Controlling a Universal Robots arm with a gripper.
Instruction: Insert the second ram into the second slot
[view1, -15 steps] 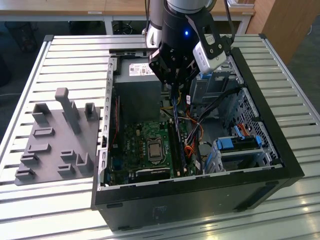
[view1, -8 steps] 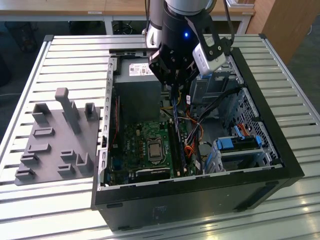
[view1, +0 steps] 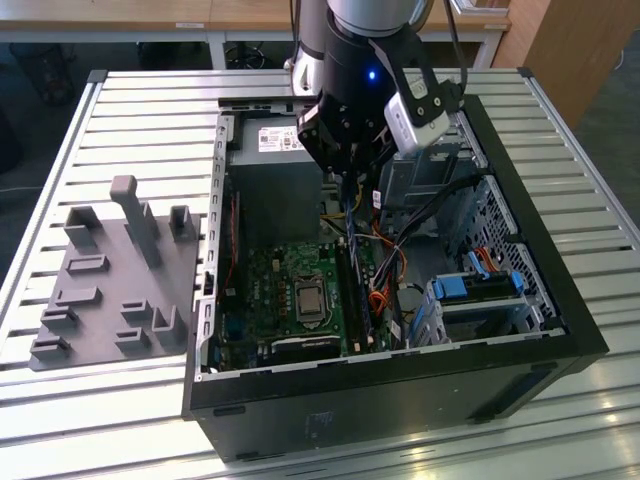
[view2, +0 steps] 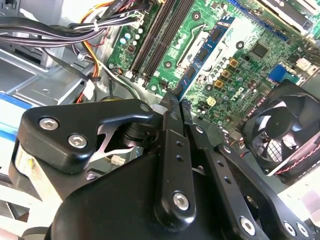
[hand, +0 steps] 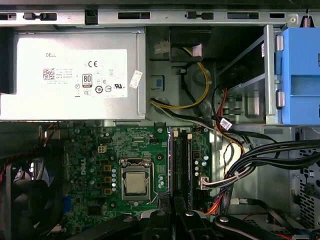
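While hanging above the motherboard (hand: 95, 150), clenches the second ram (hand: 166, 201) in the gripper's (view2: 171, 102) jaws; probably mid-approach, needs squaring over the second slot (hand: 180, 160).

1. The arm (view1: 352, 45) comes down from the exterior view's top edge over the far middle of the worktop (view1: 130, 110).
2. Its dark wrist (view1: 365, 75) stands upright, with a small blue light lit on it.
3. A pale-grey camera block (view1: 420, 110) sits on the wrist's side toward the exterior view's right.
4. The tool (view1: 350, 168) hangs directly under the wrist, pointing straight down.
5. In the second wrist view, its two black fingers (view2: 172, 150) run side by side, drawn almost together.
6. They pinch one end of the second ram (view2: 212, 47), which sticks out past the tips.
7. The black linkage plates (view2: 85, 127) spread outward on both sides of the fingers.
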